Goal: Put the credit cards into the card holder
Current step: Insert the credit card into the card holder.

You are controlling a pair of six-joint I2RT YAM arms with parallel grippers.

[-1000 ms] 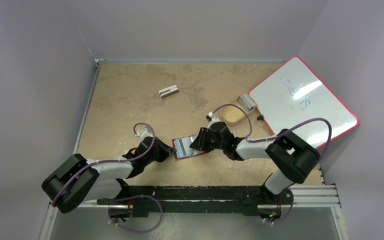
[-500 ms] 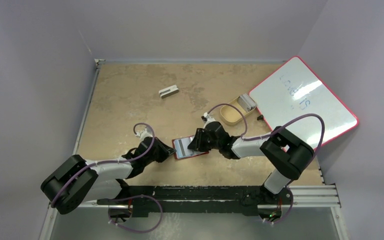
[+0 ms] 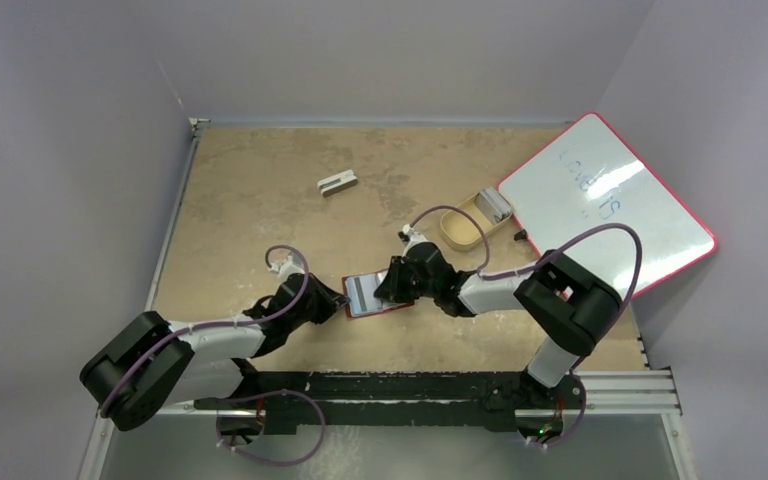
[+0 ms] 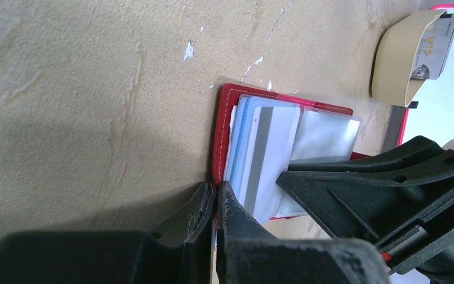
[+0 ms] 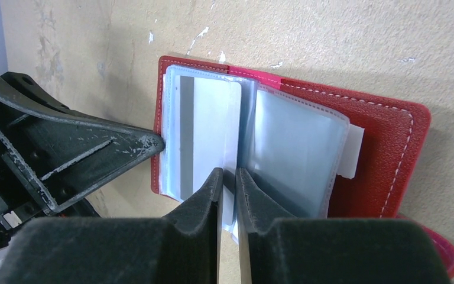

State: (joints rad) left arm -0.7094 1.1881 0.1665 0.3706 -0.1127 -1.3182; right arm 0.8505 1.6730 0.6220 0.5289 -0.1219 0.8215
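The card holder (image 3: pixel 375 297) lies open at the near edge of the desk (image 3: pixel 260 200), left claw (image 4: pixel 216 198) clamped on its cover; my right claw (image 5: pixel 229 177), almost closed, pinches a credit card (image 5: pixel 204 130), which I'd push in squarely.

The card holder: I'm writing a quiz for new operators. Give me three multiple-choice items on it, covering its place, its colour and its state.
1. Where does the card holder lie?
A. between the left tool and the right tool
B. lifted in the air
C. far off by the back wall

2. What colour is its cover?
A. black
B. red
C. tan

3. What state is it in?
A. folded shut
B. standing on edge
C. lying open, clear sleeves showing

Answers:
1 A: in the right wrist view, one tool comes at it from each side.
2 B: the stitched cover is red.
3 C: the sleeves fan out flat, with a credit card among them.
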